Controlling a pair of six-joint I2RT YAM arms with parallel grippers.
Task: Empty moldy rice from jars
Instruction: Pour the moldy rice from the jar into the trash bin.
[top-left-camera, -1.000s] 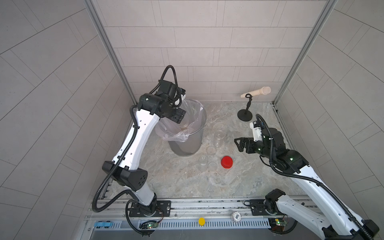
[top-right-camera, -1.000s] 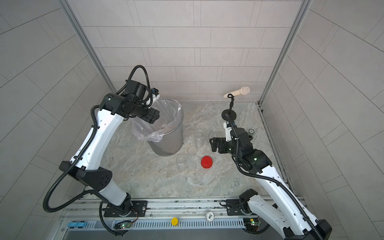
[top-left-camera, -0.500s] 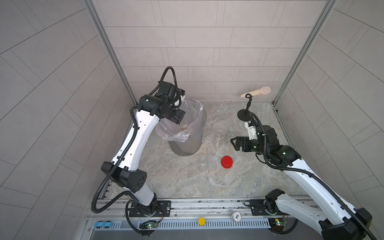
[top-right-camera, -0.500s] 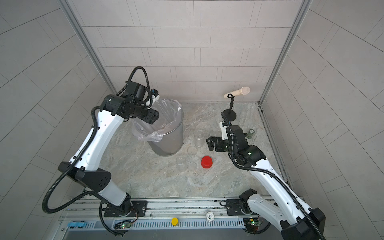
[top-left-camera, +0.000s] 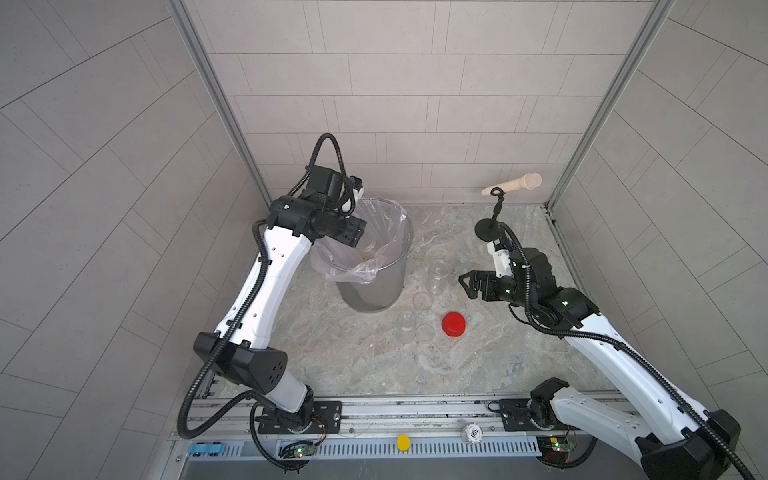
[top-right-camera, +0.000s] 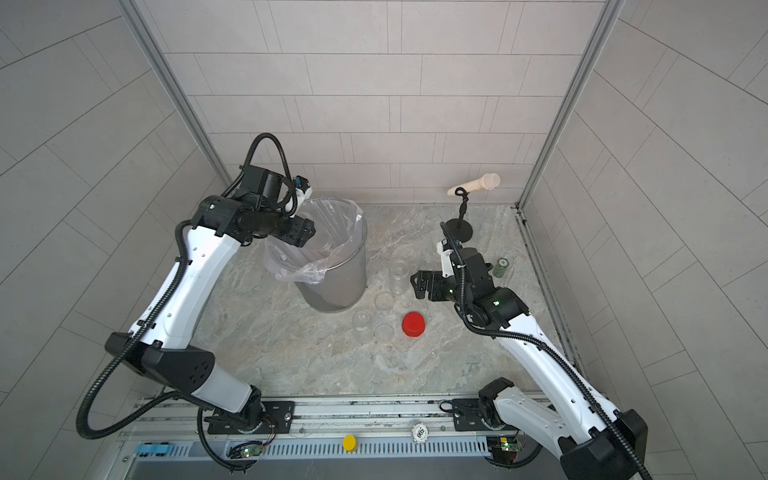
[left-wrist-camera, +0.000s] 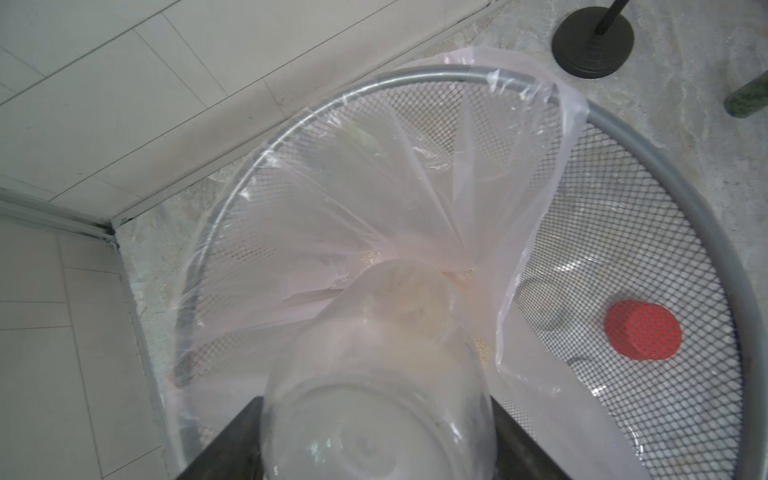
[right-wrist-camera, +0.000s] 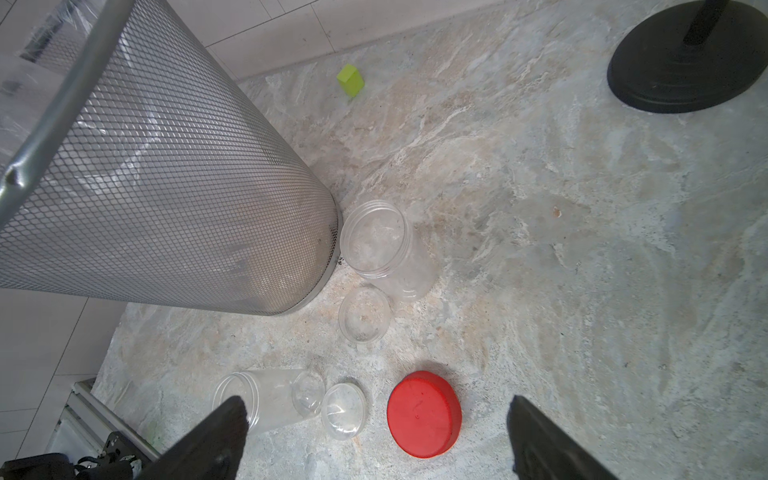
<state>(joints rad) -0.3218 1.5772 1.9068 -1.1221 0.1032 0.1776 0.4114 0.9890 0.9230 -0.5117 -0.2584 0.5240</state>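
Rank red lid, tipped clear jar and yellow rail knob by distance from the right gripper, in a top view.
From the right gripper:
1. red lid, on the table nearby.
2. tipped clear jar, past the lid, toward the left arm.
3. yellow knob, on the front rail.

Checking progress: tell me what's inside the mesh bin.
A clear plastic liner and a clear jar, held by the left gripper, mouth pointing into the bin. A little beige rice shows in a top view; jar and liner folds hide the bin's bottom.
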